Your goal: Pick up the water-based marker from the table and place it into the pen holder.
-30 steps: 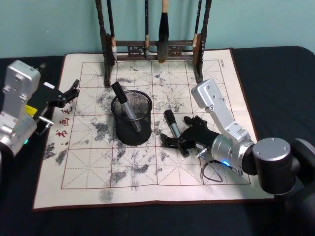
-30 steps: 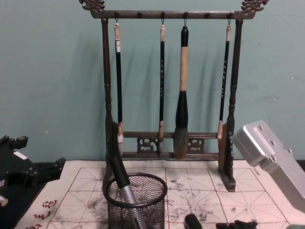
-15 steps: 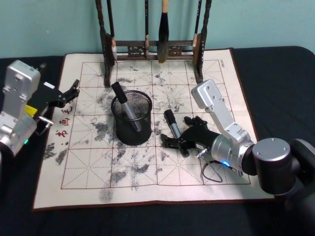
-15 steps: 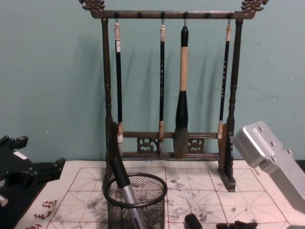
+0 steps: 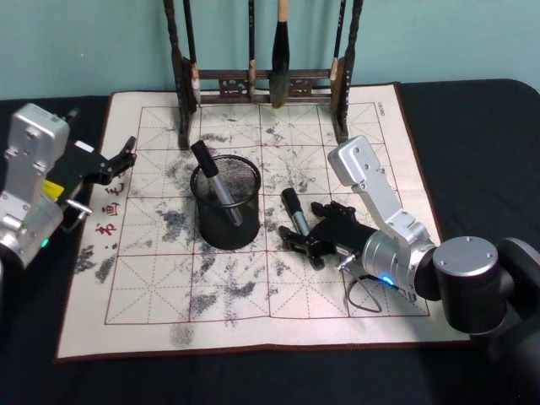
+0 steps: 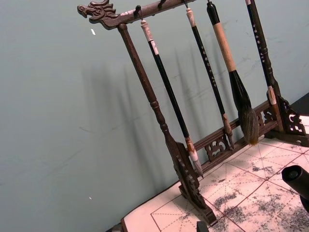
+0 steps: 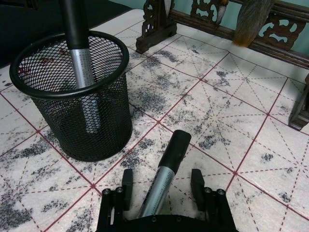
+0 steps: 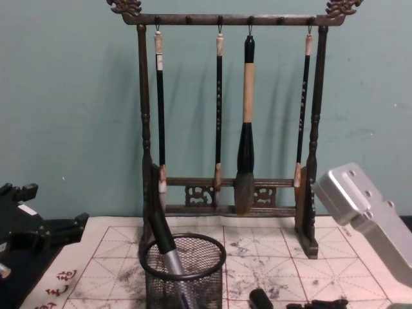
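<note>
Right gripper [image 7: 161, 180] wide open astride marker [image 7: 176, 144], seemingly not touching.

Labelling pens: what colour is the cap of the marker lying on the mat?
Black cap; best seen in right wrist view.

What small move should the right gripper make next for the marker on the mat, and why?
Probably close the right gripper. Its open fingers stand on both sides of the marker, which lies on the mat beside the pen holder, and neither touches it yet. The left gripper is parked at the mat's left edge.
</note>
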